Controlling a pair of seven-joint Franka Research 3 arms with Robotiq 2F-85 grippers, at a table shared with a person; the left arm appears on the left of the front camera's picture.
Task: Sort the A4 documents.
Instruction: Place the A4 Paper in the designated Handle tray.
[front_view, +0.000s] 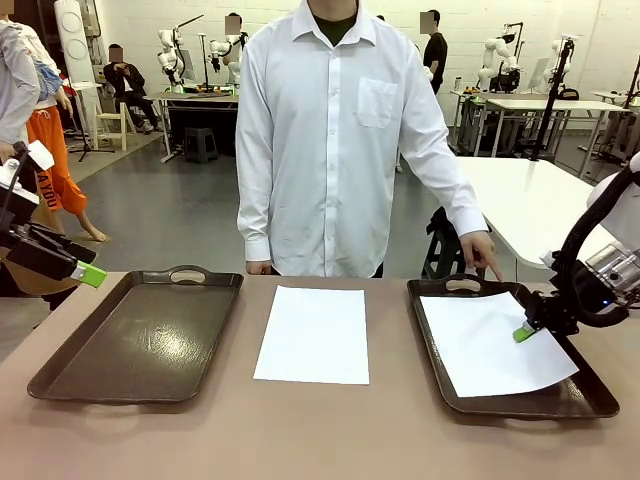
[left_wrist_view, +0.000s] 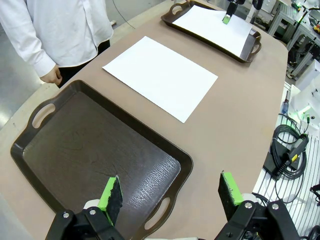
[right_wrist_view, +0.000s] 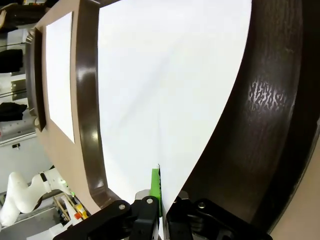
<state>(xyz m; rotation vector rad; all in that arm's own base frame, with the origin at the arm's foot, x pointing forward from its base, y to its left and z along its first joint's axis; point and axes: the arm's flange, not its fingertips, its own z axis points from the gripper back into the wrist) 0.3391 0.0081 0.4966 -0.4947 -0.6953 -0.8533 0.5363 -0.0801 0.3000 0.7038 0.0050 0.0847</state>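
Note:
One white A4 document (front_view: 313, 333) (left_wrist_view: 160, 75) (right_wrist_view: 60, 75) lies flat on the table between two dark brown trays. A second A4 document (front_view: 490, 345) (right_wrist_view: 170, 90) (left_wrist_view: 212, 25) lies askew in the right tray (front_view: 590, 400) (right_wrist_view: 87, 100), one corner over the tray's rim. My right gripper (front_view: 524, 332) (right_wrist_view: 161, 200) (left_wrist_view: 227, 19) is shut on that sheet's right edge, low over the tray. My left gripper (front_view: 85, 270) (left_wrist_view: 170, 192) hangs open and holds nothing, above the near end of the left tray (front_view: 135, 340) (left_wrist_view: 100, 155), which has nothing in it.
A person in a white shirt stands at the far side of the table. One hand (front_view: 483, 255) points down at the right tray's far handle; the other (left_wrist_view: 51, 75) rests at the table's far edge. A cable bundle (left_wrist_view: 287, 150) lies off the table.

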